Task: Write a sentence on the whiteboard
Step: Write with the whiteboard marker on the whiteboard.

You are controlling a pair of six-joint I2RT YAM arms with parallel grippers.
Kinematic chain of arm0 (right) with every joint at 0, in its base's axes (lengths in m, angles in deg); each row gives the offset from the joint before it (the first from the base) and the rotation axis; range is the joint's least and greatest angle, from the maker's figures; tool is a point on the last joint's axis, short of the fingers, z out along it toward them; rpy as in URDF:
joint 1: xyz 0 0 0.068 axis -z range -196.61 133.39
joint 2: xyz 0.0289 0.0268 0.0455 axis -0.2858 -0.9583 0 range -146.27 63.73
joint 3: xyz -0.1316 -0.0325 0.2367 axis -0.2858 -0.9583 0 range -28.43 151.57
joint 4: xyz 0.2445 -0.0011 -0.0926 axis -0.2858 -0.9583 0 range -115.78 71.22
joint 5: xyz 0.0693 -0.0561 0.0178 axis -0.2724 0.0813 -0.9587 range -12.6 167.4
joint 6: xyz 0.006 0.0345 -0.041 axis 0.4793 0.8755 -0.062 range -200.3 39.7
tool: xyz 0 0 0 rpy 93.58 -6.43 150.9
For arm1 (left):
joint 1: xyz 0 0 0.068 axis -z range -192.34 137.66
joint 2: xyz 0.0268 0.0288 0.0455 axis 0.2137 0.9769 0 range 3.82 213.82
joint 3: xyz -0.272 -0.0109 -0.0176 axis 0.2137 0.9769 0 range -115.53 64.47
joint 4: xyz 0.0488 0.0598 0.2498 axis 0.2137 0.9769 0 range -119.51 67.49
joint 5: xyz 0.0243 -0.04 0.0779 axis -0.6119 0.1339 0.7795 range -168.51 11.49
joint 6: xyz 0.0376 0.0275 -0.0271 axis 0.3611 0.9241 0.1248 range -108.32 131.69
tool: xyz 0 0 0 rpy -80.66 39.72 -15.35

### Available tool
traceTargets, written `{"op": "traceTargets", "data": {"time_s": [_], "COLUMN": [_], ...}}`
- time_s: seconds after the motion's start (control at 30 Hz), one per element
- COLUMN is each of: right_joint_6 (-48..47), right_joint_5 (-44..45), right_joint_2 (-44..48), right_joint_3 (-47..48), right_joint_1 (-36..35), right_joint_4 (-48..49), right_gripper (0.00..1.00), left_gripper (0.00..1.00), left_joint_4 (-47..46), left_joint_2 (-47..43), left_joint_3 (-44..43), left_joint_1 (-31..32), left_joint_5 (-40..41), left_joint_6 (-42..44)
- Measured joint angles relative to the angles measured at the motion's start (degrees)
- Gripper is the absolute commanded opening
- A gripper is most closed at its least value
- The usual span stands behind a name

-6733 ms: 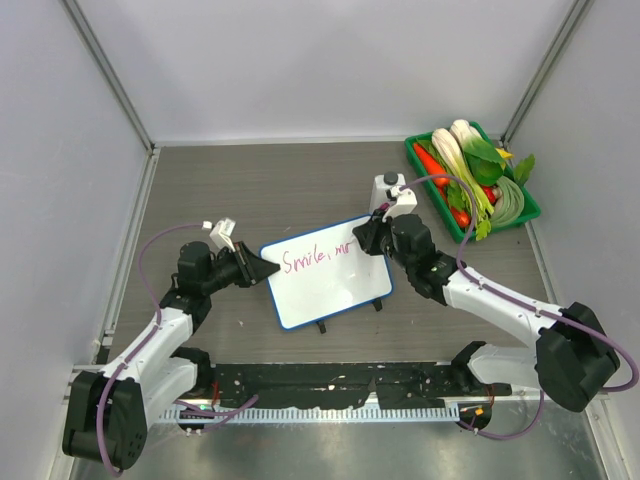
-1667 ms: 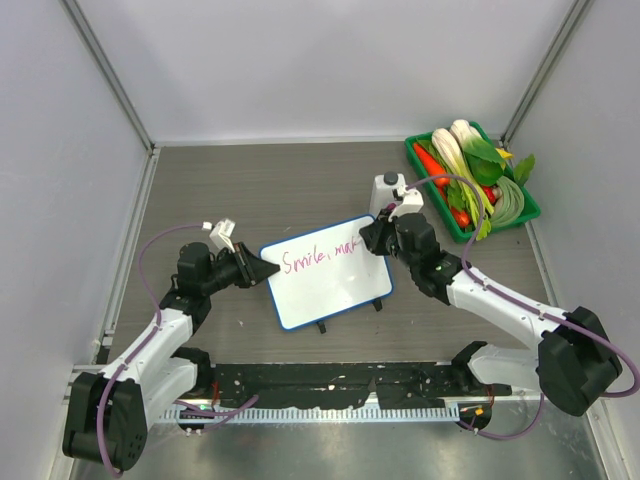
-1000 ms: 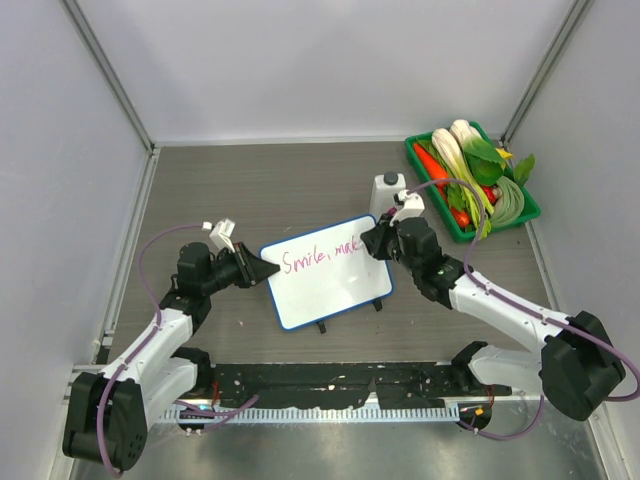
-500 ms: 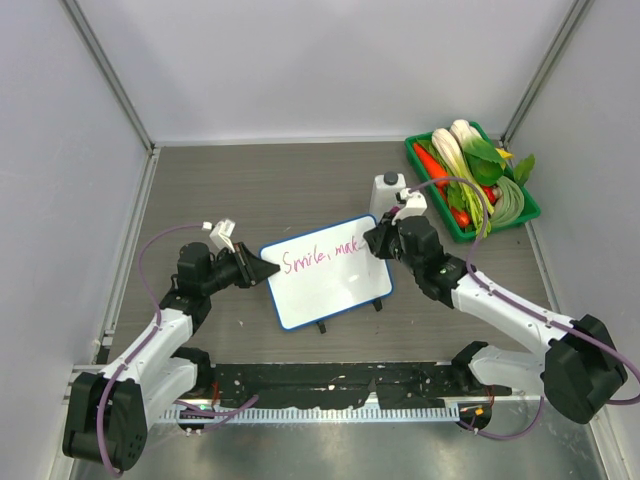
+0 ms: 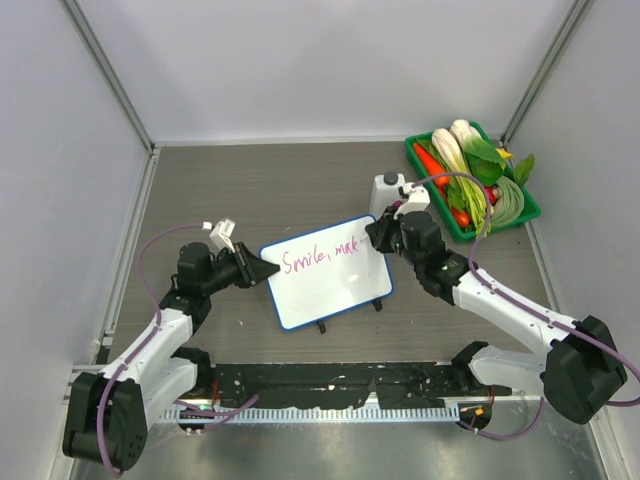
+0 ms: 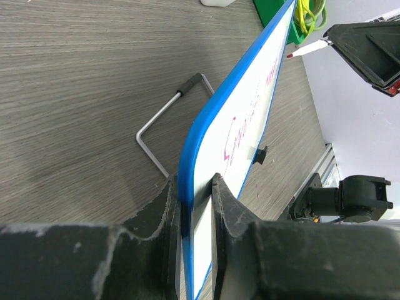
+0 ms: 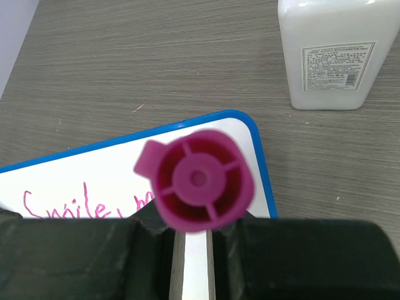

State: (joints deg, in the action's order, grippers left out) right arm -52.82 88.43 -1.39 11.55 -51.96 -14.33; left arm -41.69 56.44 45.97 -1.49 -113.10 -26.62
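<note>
Whiteboard [image 5: 330, 290], mid-table, tilted on its feet — left gripper [image 5: 262, 271] clamped on its left rim. Right gripper [image 5: 378, 232] clenches the marker [image 7: 197, 178]. The sentence [image 5: 322, 255] is mid-word; the next letter probably needs light, steady tip contact.

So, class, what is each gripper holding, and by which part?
The left gripper clamps the whiteboard by its blue-rimmed left edge. The right gripper holds a magenta marker by its barrel.
</note>
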Motion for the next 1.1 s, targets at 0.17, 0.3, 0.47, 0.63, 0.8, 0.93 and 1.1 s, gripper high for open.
{"op": "traceTargets", "data": {"time_s": [0.17,0.3,0.47,0.63,0.8,0.93,1.1], "right_joint_6": [0.02,0.07,0.15,0.28,0.33,0.37,0.68], "right_joint_5": [-0.46,-1.05,-1.51,-1.42,-0.79,-0.11,0.57], "right_joint_2": [-0.15,-0.81,-2.25,-2.40,-2.43,-2.43,-2.43], "right_joint_3": [-0.02,-0.07,-0.44,-0.44,-0.44,-0.44,-0.33], "right_joint_1": [0.22,0.22,0.22,0.22,0.28,0.72,1.64], "right_joint_4": [0.24,0.55,1.16,1.55,1.49,1.49,1.33], "right_gripper": [0.01,0.01,0.01,0.01,0.01,0.01,0.01], "left_gripper": [0.00,0.00,0.00,0.00,0.00,0.00,0.00], "left_joint_4": [0.00,0.00,0.02,0.00,0.00,0.00,0.00], "left_joint_2": [0.00,0.00,0.00,0.00,0.00,0.00,0.00], "left_joint_3": [0.00,0.00,0.00,0.00,0.00,0.00,0.02], "left_joint_1": [0.00,0.00,0.00,0.00,0.00,0.00,0.00], "left_joint_5": [0.00,0.00,0.02,0.02,0.02,0.02,0.02], "left_joint_6": [0.00,0.00,-0.02,-0.02,-0.02,-0.04,-0.04]}}
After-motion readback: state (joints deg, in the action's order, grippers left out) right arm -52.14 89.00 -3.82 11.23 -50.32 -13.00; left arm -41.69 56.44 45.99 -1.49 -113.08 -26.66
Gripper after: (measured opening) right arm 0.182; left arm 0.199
